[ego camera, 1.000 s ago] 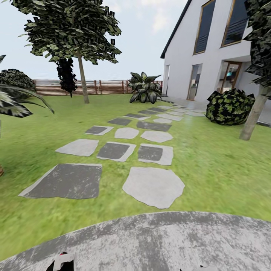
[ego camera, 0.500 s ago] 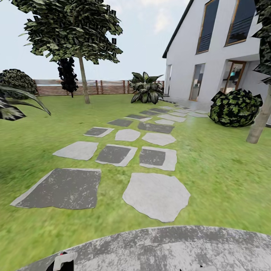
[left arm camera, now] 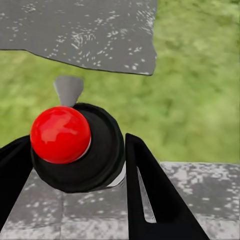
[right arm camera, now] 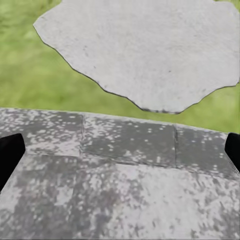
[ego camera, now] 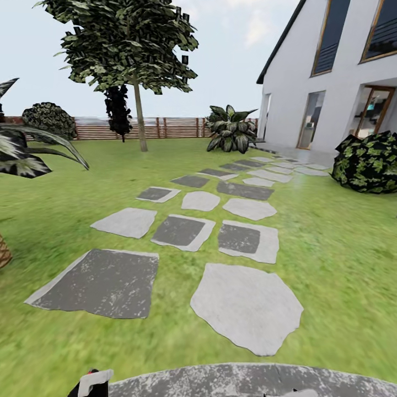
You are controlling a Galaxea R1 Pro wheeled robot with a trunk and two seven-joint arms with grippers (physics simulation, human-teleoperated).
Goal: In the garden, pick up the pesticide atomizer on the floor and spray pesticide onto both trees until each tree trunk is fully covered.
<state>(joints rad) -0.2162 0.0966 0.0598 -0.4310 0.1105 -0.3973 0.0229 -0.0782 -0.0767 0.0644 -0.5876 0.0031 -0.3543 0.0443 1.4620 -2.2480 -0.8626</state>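
Red-capped atomizer sits clamped in left pincer, carried low over paving for transit. Right pincer spread wide, empty. Nearest tree stands out of view to the right, by the rounded shrub near the house.

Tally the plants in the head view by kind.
Tall tree: 1
Dark conifer: 1
Rounded shrubs: 2
Broad-leaved plant: 1
Palm: 1
Total: 6
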